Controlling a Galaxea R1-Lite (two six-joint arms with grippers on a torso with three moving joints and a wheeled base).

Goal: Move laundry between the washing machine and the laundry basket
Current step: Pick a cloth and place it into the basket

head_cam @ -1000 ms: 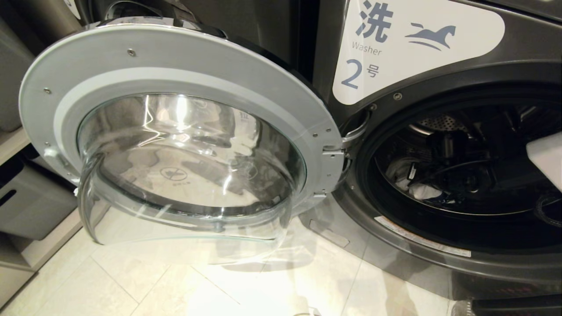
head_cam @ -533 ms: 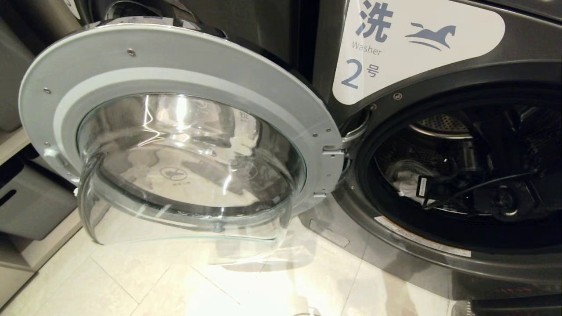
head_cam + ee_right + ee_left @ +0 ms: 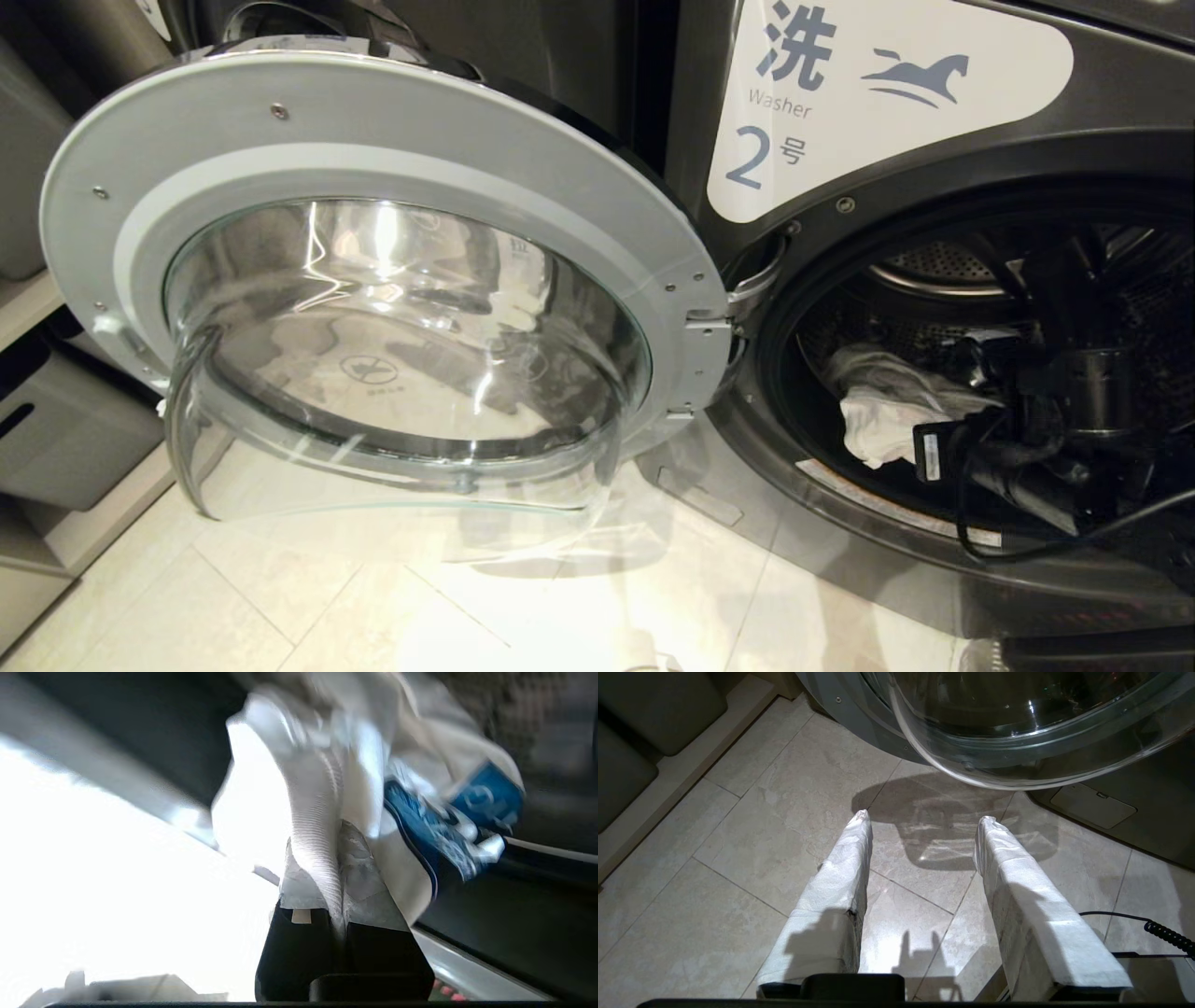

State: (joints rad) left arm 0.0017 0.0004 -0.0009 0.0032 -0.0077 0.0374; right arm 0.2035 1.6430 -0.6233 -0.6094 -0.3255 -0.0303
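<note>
The washing machine (image 3: 896, 112), dark grey with a white label numbered 2, stands with its round glass door (image 3: 373, 149) swung wide open to the left. My right gripper (image 3: 985, 397) is inside the drum mouth, shut on the laundry: a white garment (image 3: 878, 415) that hangs from it near the front lip. In the right wrist view the white ribbed cloth (image 3: 317, 788), with a blue print, is pinched between the closed fingers of the right gripper (image 3: 322, 835). My left gripper (image 3: 923, 820) hangs open above the floor tiles, holding nothing. The laundry basket is out of view.
The door's bulging glass bowl (image 3: 401, 373) juts out over the pale tiled floor (image 3: 373, 607). Grey bins on a low shelf (image 3: 56, 439) stand at the far left. A black coiled cable (image 3: 1164, 933) lies by the left arm.
My right arm has drawn back from deep in the drum toward its mouth. The white garment has come with it and now shows more fully near the front lip.
</note>
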